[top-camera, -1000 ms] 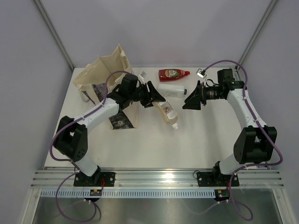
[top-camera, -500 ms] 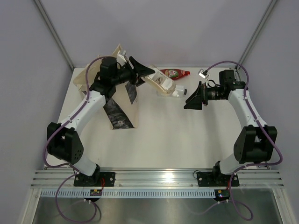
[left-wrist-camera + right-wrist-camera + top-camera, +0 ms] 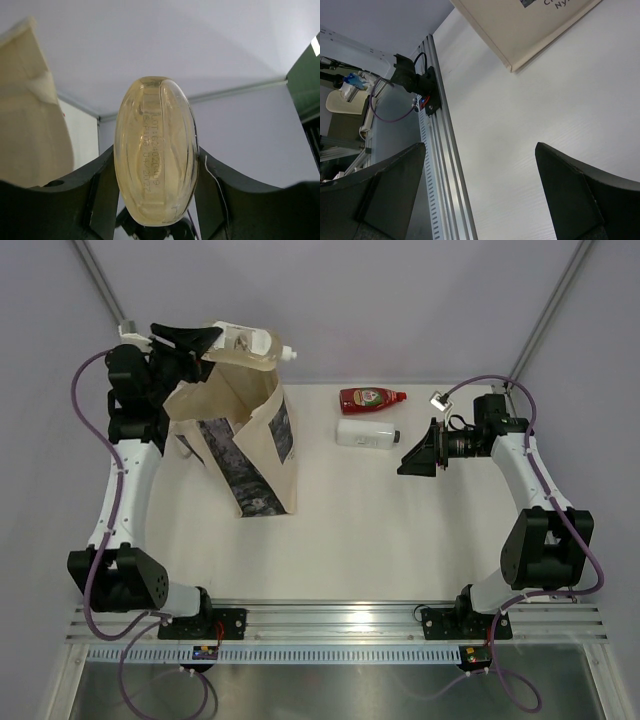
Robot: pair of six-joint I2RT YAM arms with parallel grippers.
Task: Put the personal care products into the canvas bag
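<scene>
My left gripper (image 3: 205, 343) is shut on a clear amber bottle (image 3: 245, 347) and holds it lying sideways, raised above the open top of the beige canvas bag (image 3: 240, 440). In the left wrist view the amber bottle (image 3: 156, 150) fills the gap between my fingers, base toward the camera, with a fold of the bag (image 3: 30, 130) at the left. A red bottle (image 3: 370, 398) and a white bottle (image 3: 367, 433) lie on the table to the right of the bag. My right gripper (image 3: 412, 457) is open and empty, just right of the white bottle. Other bottles are out of view.
The bag stands at the back left of the white table (image 3: 400, 530), its printed panel facing front. In the right wrist view the bag's bottom edge (image 3: 530, 35) shows at the top, and the aluminium rail (image 3: 445, 165) with the left arm's base lies along the table's near edge.
My left arm has lifted the amber bottle from the table's middle, swung it left and up, and now holds it above the bag's mouth. The right arm has hardly moved.
</scene>
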